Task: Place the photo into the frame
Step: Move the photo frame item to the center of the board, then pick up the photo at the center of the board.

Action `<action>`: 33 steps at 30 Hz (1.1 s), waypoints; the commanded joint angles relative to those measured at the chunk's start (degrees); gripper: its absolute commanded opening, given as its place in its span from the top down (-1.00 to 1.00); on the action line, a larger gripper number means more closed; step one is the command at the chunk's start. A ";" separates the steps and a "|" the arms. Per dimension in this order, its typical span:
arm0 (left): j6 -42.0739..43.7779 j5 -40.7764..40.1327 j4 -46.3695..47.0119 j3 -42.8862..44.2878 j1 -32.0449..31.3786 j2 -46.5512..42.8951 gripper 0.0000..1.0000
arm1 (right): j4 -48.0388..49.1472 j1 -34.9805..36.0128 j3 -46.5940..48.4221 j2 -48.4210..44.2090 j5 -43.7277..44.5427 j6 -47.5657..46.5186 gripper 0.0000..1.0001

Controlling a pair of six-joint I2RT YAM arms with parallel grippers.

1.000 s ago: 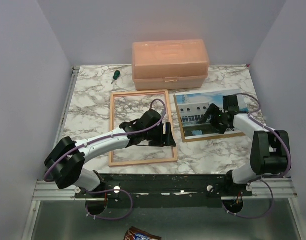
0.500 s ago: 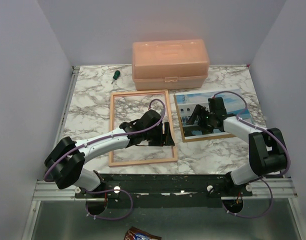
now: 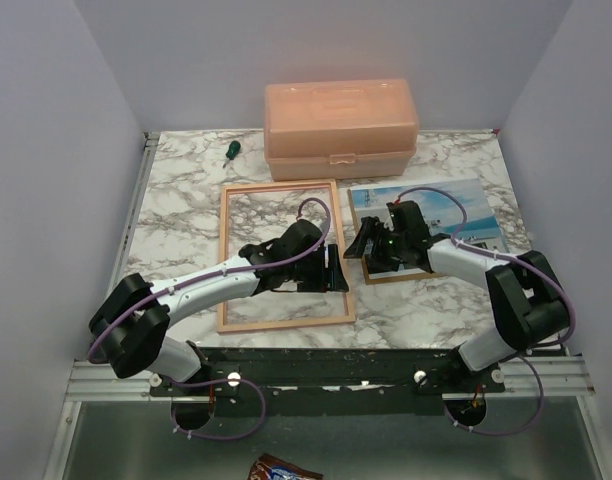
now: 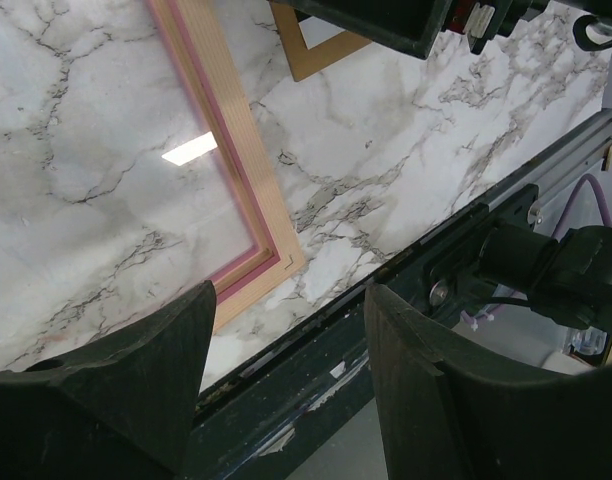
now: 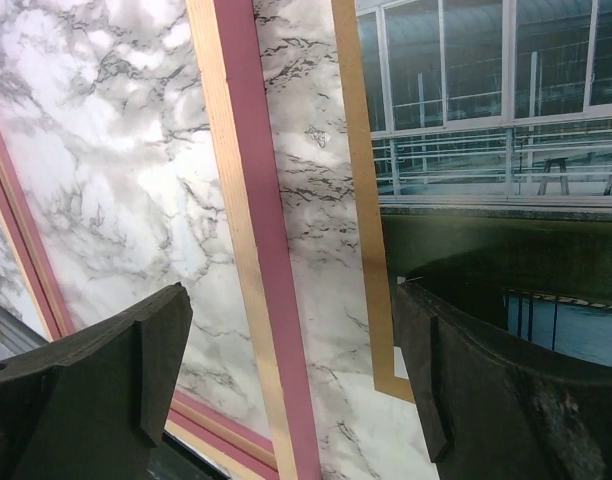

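The frame [image 3: 279,186] lies flat left of centre, pale wood outside and pink inside [image 5: 256,230]. To its right the photo [image 3: 481,215] of a white building rests on a brown backing board [image 5: 361,200]. My right gripper [image 3: 364,245] stands open low over the photo's left edge. In the right wrist view its fingers [image 5: 291,370] straddle the frame's right rail and the board's edge, with the photo [image 5: 486,130] beside the right finger. My left gripper [image 3: 338,268] hangs open over the frame's right rail, nothing between its fingers [image 4: 286,330]. The frame's near corner [image 4: 271,255] shows below it.
A peach plastic box [image 3: 341,125] stands at the back of the marble table. A green-handled screwdriver [image 3: 229,150] lies left of it. The black mounting rail [image 3: 336,365] runs along the near edge, and walls close in both sides.
My right gripper has slid left across the photo to its left edge, beside the frame. The left arm has stayed in place, its jaws slightly narrower.
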 commanded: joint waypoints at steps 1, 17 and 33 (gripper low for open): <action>-0.16 -1.31 0.09 -0.27 -0.31 -0.90 -0.24 | -15.31 0.75 -2.35 3.27 1.69 0.20 -0.82; -0.77 1.00 3.20 -0.40 -0.37 -0.39 -0.22 | -20.76 -15.30 5.66 0.41 -1.94 -7.50 -0.95; -2.64 2.74 8.08 -2.33 -0.31 0.19 -0.29 | -21.70 -44.16 8.56 -1.81 -0.31 -6.72 -0.99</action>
